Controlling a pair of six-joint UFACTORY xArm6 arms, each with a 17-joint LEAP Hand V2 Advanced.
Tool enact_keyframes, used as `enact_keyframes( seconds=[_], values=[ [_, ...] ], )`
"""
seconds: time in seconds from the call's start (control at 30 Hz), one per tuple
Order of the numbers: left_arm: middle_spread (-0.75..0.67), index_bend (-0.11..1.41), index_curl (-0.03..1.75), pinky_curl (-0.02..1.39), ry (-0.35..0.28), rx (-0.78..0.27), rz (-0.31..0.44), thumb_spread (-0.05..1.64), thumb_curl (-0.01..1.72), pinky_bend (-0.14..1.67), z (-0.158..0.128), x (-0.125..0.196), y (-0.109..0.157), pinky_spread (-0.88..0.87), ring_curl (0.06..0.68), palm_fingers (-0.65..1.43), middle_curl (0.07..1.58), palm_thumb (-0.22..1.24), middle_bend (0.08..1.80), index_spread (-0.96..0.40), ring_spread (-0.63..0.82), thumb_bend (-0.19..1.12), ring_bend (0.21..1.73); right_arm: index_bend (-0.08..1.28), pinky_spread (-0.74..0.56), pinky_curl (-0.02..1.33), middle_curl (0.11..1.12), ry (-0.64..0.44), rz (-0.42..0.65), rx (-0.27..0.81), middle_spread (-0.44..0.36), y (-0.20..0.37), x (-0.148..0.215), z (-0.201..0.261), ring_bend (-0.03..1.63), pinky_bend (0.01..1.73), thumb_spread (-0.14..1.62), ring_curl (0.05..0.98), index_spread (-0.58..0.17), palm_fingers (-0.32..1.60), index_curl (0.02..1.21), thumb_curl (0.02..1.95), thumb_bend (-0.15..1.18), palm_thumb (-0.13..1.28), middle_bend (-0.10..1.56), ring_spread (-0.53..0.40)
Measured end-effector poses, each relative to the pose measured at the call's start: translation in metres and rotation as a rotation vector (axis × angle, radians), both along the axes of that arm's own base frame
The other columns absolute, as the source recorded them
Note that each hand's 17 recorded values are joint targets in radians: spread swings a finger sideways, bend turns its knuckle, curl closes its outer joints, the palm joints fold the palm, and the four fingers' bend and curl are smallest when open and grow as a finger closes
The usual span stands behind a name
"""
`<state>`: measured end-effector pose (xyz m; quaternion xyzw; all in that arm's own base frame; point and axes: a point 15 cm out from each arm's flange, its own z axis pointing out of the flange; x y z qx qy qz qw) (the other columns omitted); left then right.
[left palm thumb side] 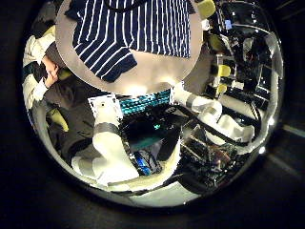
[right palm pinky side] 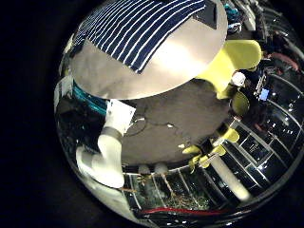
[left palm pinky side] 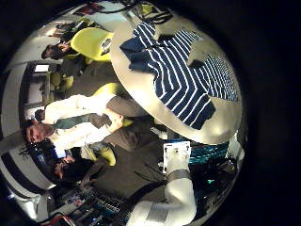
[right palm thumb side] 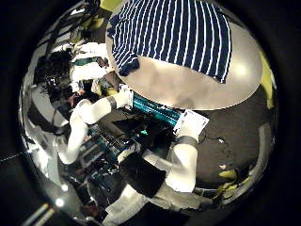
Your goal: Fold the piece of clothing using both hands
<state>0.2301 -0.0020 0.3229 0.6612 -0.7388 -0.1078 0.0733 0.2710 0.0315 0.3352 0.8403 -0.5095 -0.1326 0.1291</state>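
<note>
You are looking down on a round, pale table [right palm thumb side: 202, 80] from all four palm cameras, and the navy-and-white striped knit shirt [right palm thumb side: 179, 33] lies spread flat across one side of it, sleeves out, with bare tabletop beside its hem. Nothing fills any palm view, so I judge that both hands are high above the cloth and well apart from it, with the first fold not yet begun. Neither the left hand nor the right hand shows its fingers clearly enough here, so you cannot tell whether they are straight or curled. To do this step well, lower both hands together onto matching points of the shirt, probably the two corners of one edge, pinch only the top layer, and lift evenly so the stripes remain parallel as you carry the edge over.
</note>
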Motion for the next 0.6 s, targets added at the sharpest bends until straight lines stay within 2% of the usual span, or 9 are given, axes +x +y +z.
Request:
enact_keyframes(
  seconds=[0.27, 0.53, 0.6],
  values=[
    [0.07, 0.16, 0.29, 0.32, 0.033, 0.002, -0.004, 0.89, 0.26, 0.52, -0.008, -0.015, 0.000, 0.23, 0.182, 0.21, 0.43, -0.04, 0.33, -0.05, 0.12, -0.05, 0.86, 0.16, 0.42, 0.28, 0.37, -0.006, -0.009, -0.027, 0.022, -0.017, 0.000, 0.004, 0.55, 0.40, 1.19, 0.217, -0.329, 0.25, 0.29, 0.23, -0.02, 0.20, 0.25, 0.140],
    [0.09, 0.17, 0.31, 0.32, 0.091, 0.037, -0.036, 0.88, 0.26, 0.53, -0.039, -0.033, 0.003, 0.23, 0.182, 0.20, 0.42, -0.03, 0.31, -0.04, 0.13, -0.05, 0.85, 0.16, 0.41, 0.28, 0.37, 0.006, -0.029, -0.024, 0.022, -0.016, 0.002, -0.003, 0.55, 0.40, 1.19, 0.222, -0.326, 0.25, 0.29, 0.23, -0.02, 0.20, 0.25, 0.140],
    [0.11, 0.17, 0.31, 0.32, 0.081, 0.043, -0.043, 0.88, 0.26, 0.53, -0.053, -0.032, 0.004, 0.24, 0.182, 0.18, 0.42, -0.02, 0.28, -0.03, 0.15, -0.04, 0.85, 0.16, 0.41, 0.28, 0.38, 0.028, -0.031, -0.027, 0.022, -0.015, 0.004, -0.009, 0.55, 0.40, 1.19, 0.222, -0.326, 0.25, 0.29, 0.23, -0.02, 0.20, 0.25, 0.140]
  ],
)
